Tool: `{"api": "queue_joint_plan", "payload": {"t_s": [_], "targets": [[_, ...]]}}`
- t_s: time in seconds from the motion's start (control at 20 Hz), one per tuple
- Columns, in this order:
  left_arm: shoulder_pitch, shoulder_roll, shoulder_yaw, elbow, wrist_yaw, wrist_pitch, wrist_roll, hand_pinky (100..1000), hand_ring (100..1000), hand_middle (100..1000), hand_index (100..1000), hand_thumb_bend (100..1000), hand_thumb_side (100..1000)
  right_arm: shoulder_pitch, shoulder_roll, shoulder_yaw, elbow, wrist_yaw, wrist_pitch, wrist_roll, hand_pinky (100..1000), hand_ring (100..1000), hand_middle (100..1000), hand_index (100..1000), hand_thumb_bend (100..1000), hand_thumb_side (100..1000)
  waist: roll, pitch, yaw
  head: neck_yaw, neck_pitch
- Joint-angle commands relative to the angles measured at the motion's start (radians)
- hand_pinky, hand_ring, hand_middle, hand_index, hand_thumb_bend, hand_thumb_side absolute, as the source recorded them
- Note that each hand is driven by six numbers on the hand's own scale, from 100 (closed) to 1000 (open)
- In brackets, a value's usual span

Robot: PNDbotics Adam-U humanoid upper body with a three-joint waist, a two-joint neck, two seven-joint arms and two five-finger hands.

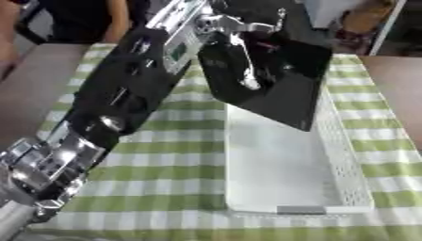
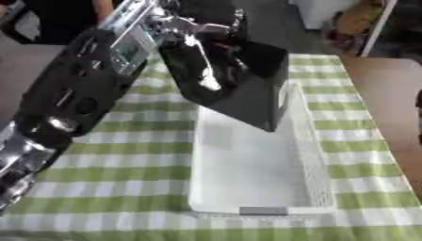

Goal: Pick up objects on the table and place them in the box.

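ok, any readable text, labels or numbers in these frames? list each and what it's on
None can be read.
Small greenish panel on the left arm: may carry marks, too blurred to tell.
Black box-shaped object held by the left hand over the white box: no print visible.
Grey tab on the box's near rim: blank as far as can be seen.
Green checked cloth: pattern only.

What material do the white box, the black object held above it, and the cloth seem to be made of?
White box: likely plastic, matte, with perforated mesh walls.
Black object, held by the left robot hand: probably rigid plastic or card; box-shaped, dark, slightly glossy.
Cloth: apparently woven fabric, matte, green-white checks.
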Motion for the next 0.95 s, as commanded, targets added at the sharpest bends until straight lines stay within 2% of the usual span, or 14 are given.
{"api": "queue_joint_plan", "payload": {"t_s": [0.05,0.15,0.35,0.45,0.6,0.95], "targets": [[-0.014,0.002,0.002,0.004,-0.025,-0.039,-0.006,378,427,460,533,809,489,-0.014,-0.009,-0.004,-0.012,-0.001,-0.001,0.002,844,864,791,929,293,652,-0.004,-0.008,-0.003,0.009,-0.019],[-0.010,-0.003,-0.002,0.011,-0.033,-0.060,-0.003,495,528,557,630,1000,578,-0.014,-0.009,-0.004,-0.012,-0.001,-0.001,0.001,845,864,791,929,292,652,-0.004,-0.007,-0.004,0.010,-0.021],[-0.003,-0.013,-0.006,0.024,-0.018,-0.095,0.009,629,669,679,729,1000,747,-0.015,-0.008,-0.004,-0.013,-0.002,-0.001,0.002,845,864,791,929,292,652,-0.005,-0.005,-0.006,0.010,-0.023],[-0.001,-0.014,-0.008,0.028,-0.013,-0.104,0.012,679,715,721,763,1000,803,-0.015,-0.007,-0.004,-0.013,-0.002,-0.001,0.002,845,864,791,929,292,652,-0.005,-0.005,-0.007,0.010,-0.022],[0.001,-0.015,-0.006,0.035,-0.006,-0.110,0.014,712,748,754,789,1000,833,-0.015,-0.007,-0.004,-0.013,-0.002,-0.001,0.002,845,864,791,929,292,652,-0.005,-0.004,-0.008,0.009,-0.022],[0.000,-0.015,-0.004,0.029,0.014,-0.109,0.023,740,756,761,788,1000,860,-0.015,-0.007,-0.004,-0.013,-0.003,-0.002,0.003,845,865,791,930,290,652,-0.005,-0.003,-0.008,0.009,-0.020]]}}
